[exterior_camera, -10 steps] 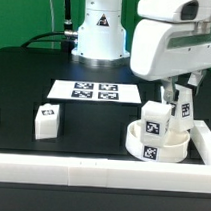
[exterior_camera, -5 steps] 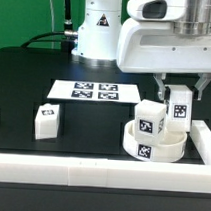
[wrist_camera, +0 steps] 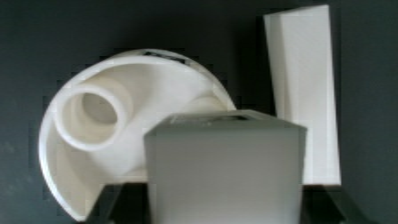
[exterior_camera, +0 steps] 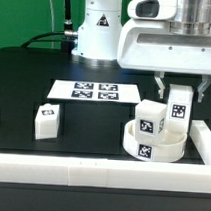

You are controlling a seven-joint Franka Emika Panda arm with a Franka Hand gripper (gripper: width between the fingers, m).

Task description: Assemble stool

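The round white seat point(exterior_camera: 156, 146) lies at the exterior view's right, by the corner of the rails. One white leg point(exterior_camera: 147, 121) stands upright on it. My gripper point(exterior_camera: 180, 95) is shut on a second tagged leg point(exterior_camera: 178, 109) and holds it upright at the seat's far right rim, beside the standing leg. In the wrist view the held leg point(wrist_camera: 231, 160) sits between my dark fingers point(wrist_camera: 121, 205), with the seat point(wrist_camera: 134, 75) and its round socket point(wrist_camera: 93, 110) beyond. A third leg point(exterior_camera: 46, 121) lies on its side on the table at the left.
The marker board point(exterior_camera: 94, 91) lies flat at the middle back. A long white rail point(exterior_camera: 80, 173) runs along the front, and another point(exterior_camera: 204, 139) runs along the right, close to the seat; it also shows in the wrist view point(wrist_camera: 302, 70). The robot's base point(exterior_camera: 99, 33) stands behind.
My hand has turned in place, carrying the leg. The seat and its standing leg have shifted slightly left. Little has moved in the last half second.
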